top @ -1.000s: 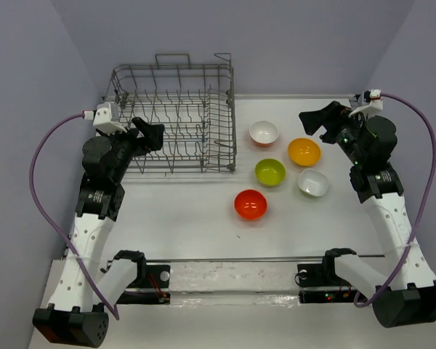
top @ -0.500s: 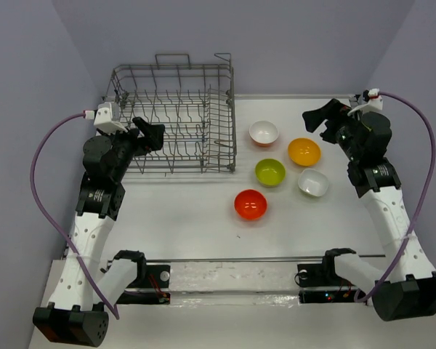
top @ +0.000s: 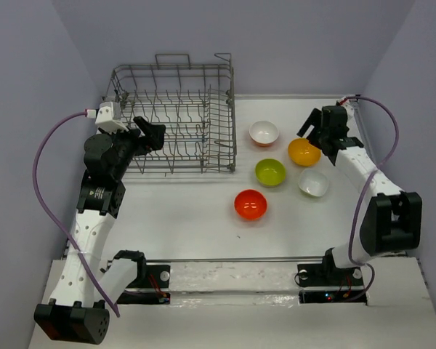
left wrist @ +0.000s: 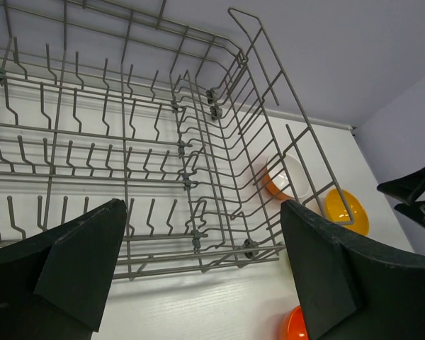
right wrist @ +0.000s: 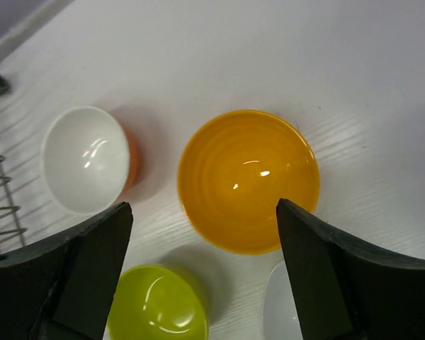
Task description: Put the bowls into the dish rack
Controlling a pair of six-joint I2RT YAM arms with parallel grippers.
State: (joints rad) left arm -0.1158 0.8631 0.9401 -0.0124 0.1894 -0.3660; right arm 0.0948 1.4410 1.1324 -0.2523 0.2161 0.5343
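Top external view. Bowls, five; none racked, so by the look of it the whole task is left to do. Yellow-orange bowl (top: 304, 152): upright on the table (top: 182, 211), near its right edge. Right gripper (top: 314, 125): over this bowl, jaws spread wide to either side of its rim in the right wrist view, gripping nothing. Clustered beside it: orange-backed white bowl (top: 264, 132), lime green bowl (top: 269, 172), white bowl (top: 313, 182), red-orange bowl (top: 251, 204). Dish rack (top: 229, 109): far left corner, holding no bowls. Left gripper (top: 149, 134): spread wide, empty, at the rack's near side.
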